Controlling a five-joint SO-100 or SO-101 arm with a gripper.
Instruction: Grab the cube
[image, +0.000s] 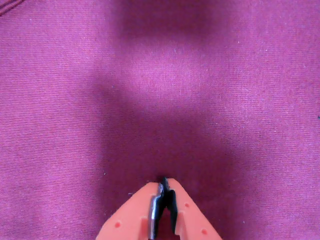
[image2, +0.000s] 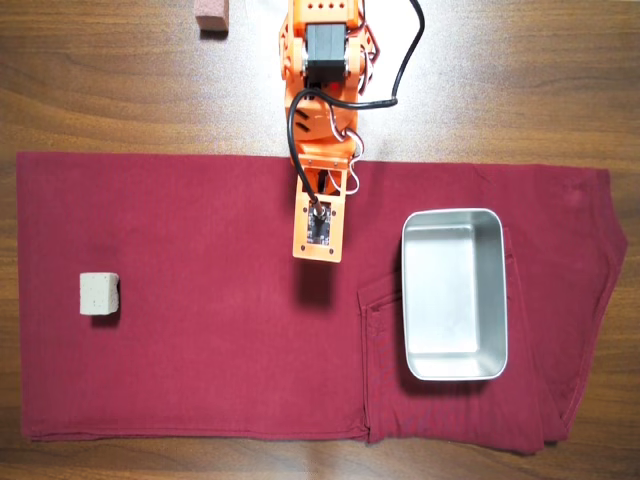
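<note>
1. In the overhead view, the small pale beige-grey cube (image2: 99, 295) with a rough, stone-like surface sits on the dark red cloth (image2: 200, 380) near the left edge of the wooden table (image2: 120, 90), about midway between the far and near edges. Nothing touches it, and bare cloth lies all round it, so it looks easy to approach from above.

2. Close to the far edge, left of centre, a reddish-pink block (image2: 212, 15) rests on bare wood, partly cut off by the frame. It is well apart from the cube and out of any likely path.

3. The orange arm (image2: 322, 70) reaches in from the middle of the far edge. Its gripper (image: 164, 181) hangs over the centre of the cloth, well apart from the cube. In the wrist view the orange fingers (image: 142, 207) are pressed together, holding nothing, and only cloth shows beneath them, so the cube is out of that camera's sight.

4. Toward the right edge, a rectangular steel tray (image2: 410, 300) lies empty on the cloth, on the side away from the cube.

5. Judged from this, the grab has not begun: the arm would need to swing toward the left edge and spread its fingers first.
</note>
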